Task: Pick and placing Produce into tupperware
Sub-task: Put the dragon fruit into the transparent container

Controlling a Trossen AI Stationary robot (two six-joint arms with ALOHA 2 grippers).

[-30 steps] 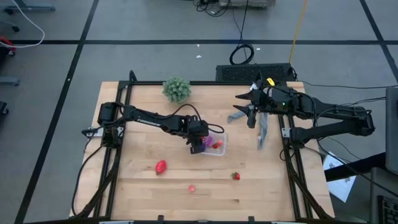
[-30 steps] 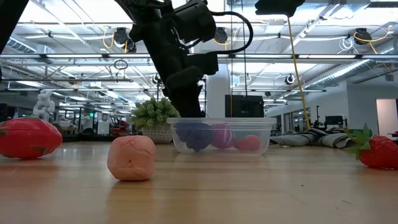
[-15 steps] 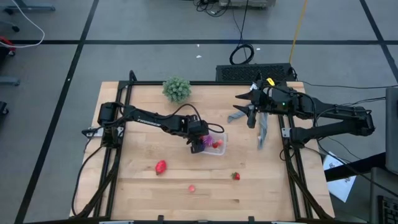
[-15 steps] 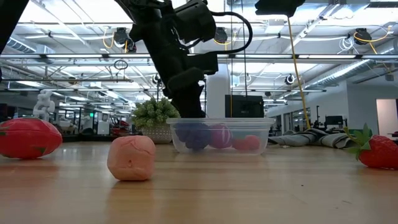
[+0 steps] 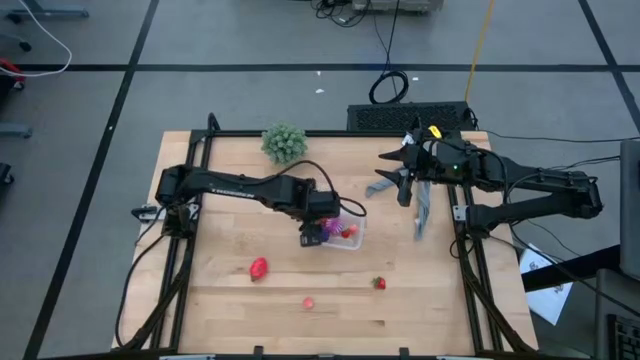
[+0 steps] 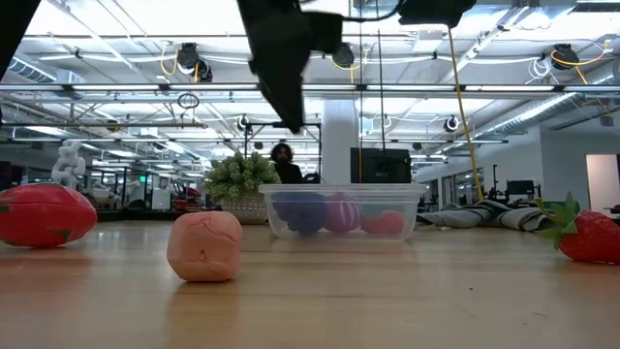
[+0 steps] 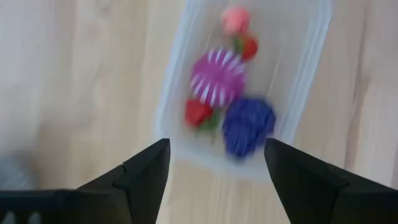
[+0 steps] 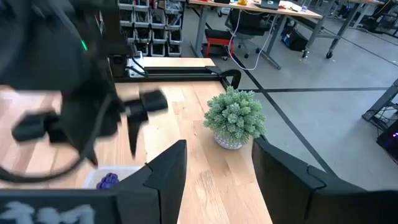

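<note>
We see the left hand (image 7: 214,171) spread and empty above the tupperware (image 5: 345,233) mid-bench — grape cluster (image 7: 249,124), spiky ball (image 7: 217,78) inside; right hand (image 8: 214,171) spread, empty.

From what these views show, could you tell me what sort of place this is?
Probably a robotics lab or workshop: bare ceiling trusses with hanging lights, parts-bin shelving beside workbenches, and a wooden table framed by two robot arms.

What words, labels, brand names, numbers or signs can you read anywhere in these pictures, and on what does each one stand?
None can be read.
The clear plastic rectangular container and the toy fruits carry no print.
The green-lit spot in the room behind the light wooden table in the low view is too small to read.
</note>
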